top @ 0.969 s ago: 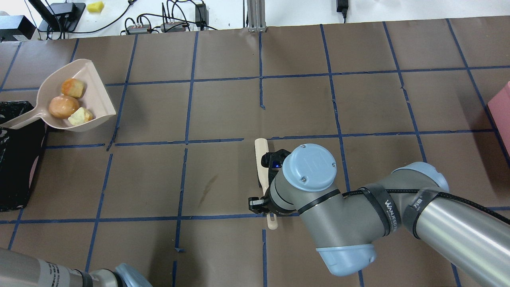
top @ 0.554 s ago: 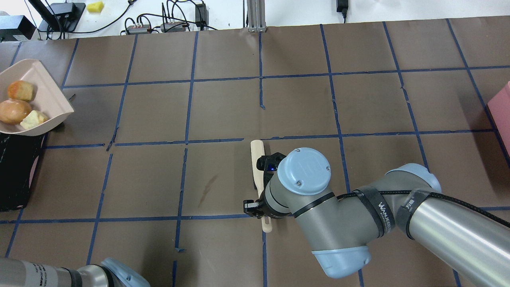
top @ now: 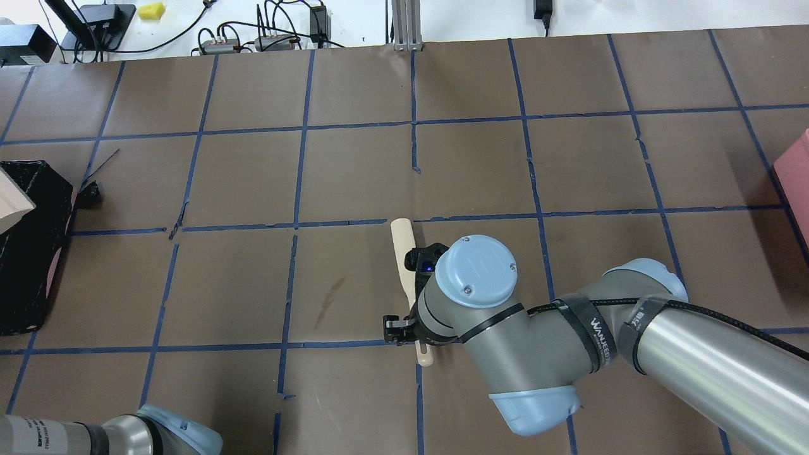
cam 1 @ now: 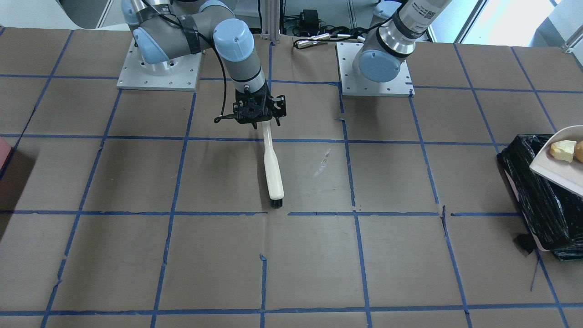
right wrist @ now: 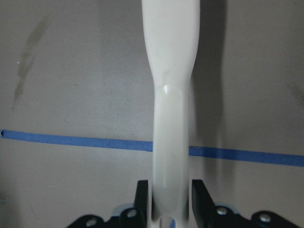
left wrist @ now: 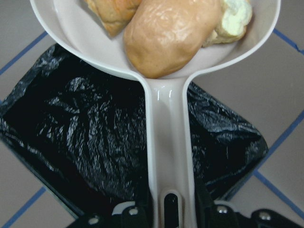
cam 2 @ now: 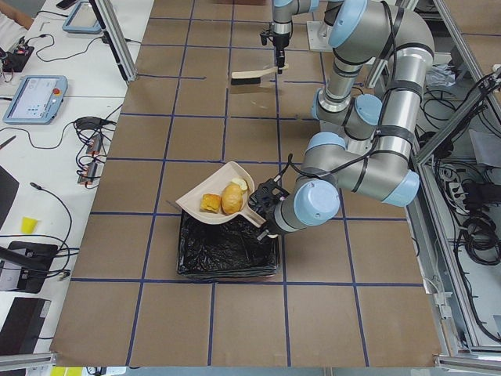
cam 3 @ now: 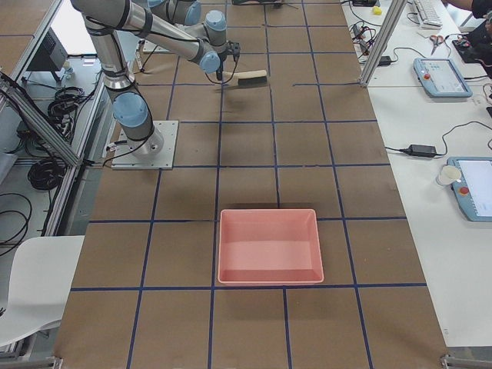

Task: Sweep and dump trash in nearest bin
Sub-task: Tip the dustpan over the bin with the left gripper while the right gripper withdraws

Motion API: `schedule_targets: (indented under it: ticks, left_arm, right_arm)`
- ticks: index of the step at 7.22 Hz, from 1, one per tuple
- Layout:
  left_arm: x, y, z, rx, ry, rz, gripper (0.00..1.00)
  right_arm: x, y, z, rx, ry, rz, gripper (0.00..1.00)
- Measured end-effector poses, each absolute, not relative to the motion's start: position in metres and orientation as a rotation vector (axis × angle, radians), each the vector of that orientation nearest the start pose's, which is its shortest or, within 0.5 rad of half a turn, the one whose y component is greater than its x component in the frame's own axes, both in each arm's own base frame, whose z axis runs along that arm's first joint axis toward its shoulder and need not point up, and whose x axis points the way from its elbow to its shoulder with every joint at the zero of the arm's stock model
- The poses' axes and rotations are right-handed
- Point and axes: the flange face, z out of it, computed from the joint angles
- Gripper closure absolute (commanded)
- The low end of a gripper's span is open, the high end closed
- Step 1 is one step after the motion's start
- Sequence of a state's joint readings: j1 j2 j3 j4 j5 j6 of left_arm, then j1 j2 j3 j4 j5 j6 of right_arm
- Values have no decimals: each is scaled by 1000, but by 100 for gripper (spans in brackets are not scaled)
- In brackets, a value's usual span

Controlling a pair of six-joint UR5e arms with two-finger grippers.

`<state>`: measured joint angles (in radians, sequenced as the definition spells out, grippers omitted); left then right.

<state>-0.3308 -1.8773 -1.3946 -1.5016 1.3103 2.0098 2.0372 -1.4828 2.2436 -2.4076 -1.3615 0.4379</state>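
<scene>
My left gripper (left wrist: 170,209) is shut on the handle of the white dustpan (left wrist: 167,133) and holds it level above the bin (left wrist: 85,133), a pinkish container lined with a black bag. The trash lies in the pan: a round tan lump (left wrist: 171,33), an orange-brown chunk (left wrist: 111,12) and a pale yellow chunk (left wrist: 235,14). The exterior left view shows the pan (cam 2: 196,205) over the far rim of the bin (cam 2: 227,251). My right gripper (right wrist: 171,199) is opening around the handle of a white brush (cam 1: 273,168), whose head is on the table mid-table.
A second pink container (cam 3: 269,211), unlined and empty, stands at the table's end on my right. Cables, boxes and a yellow sponge (top: 152,10) lie beyond the far edge. The brown paper has torn blue tape lines.
My left arm has carried the dustpan with the trash leftward, almost out of the overhead view, to above the bin. My right arm has shifted slightly left with the brush.
</scene>
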Motion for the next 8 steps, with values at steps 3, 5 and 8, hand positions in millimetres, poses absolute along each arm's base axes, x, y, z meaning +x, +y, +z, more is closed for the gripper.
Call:
schedule_targets:
  ticks: [3, 5, 8]
  left_arm:
    - [569, -324, 427, 1137, 2877, -264, 96]
    - [590, -311, 404, 1109, 2870, -90, 95]
    - [581, -332, 412, 1113, 2777, 104, 95]
  right_arm:
    - [325, -358, 267, -41, 2976, 43, 4]
    - [310, -405, 329, -4, 3081, 191, 4]
    - [233, -466, 414, -98, 3104, 234, 1]
